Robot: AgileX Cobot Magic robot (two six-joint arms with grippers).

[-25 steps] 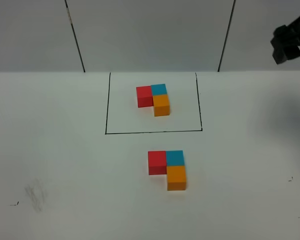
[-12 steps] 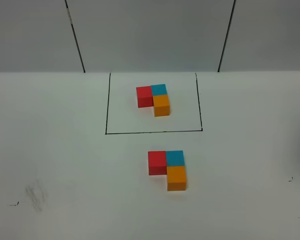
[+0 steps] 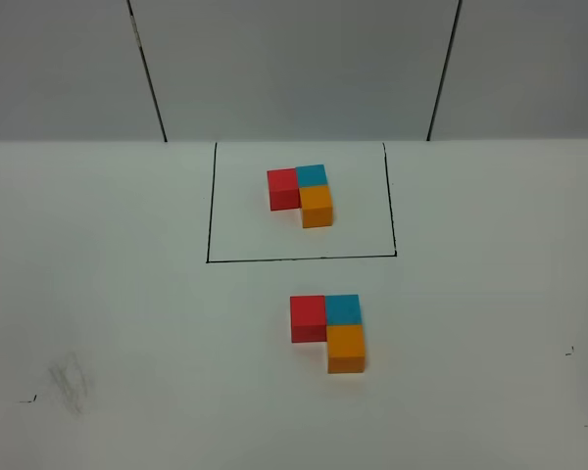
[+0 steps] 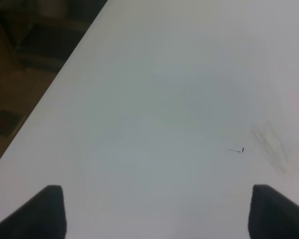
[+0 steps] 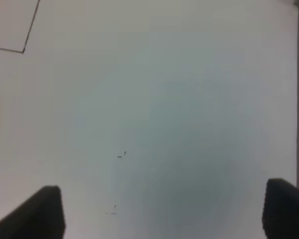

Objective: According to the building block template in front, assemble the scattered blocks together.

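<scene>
The building block template (image 3: pixel 302 194), a small L of red, blue and orange cubes, sits inside the black rectangle outline (image 3: pixel 208 215). In front of it the scattered blocks stand joined in the same L: red block (image 3: pixel 308 318), blue block (image 3: pixel 343 309), orange block (image 3: pixel 346 349). Neither gripper shows in the exterior high view. My left gripper (image 4: pixel 157 211) is open over bare white table near a smudge (image 4: pixel 270 144). My right gripper (image 5: pixel 164 211) is open over bare table, with a corner of the black outline (image 5: pixel 24 50) at the frame's edge. Both hold nothing.
The white table (image 3: pixel 127 294) has small black marks (image 3: pixel 27 399) near the front left and front right (image 3: pixel 569 351). The left wrist view shows the table's edge (image 4: pixel 55 84) with dark floor beyond. A grey wall with two black seams (image 3: pixel 147 69) stands behind.
The right arm, visible at the upper right edge one second ago, has moved out of the exterior high view. The blocks have not moved.
</scene>
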